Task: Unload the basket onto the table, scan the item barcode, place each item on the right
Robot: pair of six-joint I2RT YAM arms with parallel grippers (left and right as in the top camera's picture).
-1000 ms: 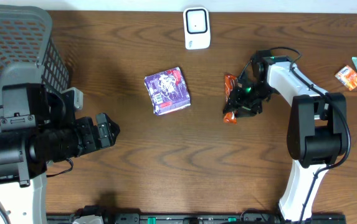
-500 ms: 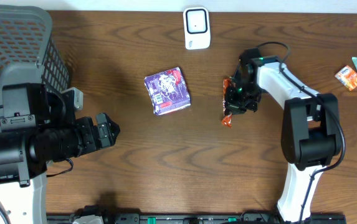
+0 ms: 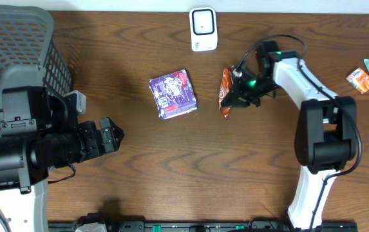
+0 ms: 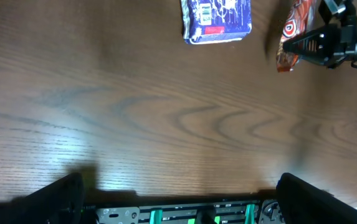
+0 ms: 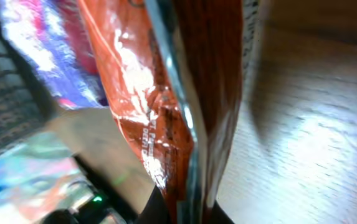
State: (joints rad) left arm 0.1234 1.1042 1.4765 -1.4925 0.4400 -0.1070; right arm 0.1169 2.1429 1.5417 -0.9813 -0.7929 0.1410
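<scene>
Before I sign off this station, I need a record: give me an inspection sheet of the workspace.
Surface: brown wooden table.
Job's things: orange packet held on edge, near the white scanner.
Clutter: purple packet lying flat; small packets at the right edge.
Grippers: left gripper open, empty; right gripper shut on the orange packet.
Cables: black cable looping over the right arm.
Surroundings: grey basket at the left.

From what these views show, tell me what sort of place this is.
Probably a mock checkout bench: a white scanner-like unit on the wooden table, a grey mesh basket at left, a purple snack packet, and an orange-red packet pinched in the right claw.
</scene>
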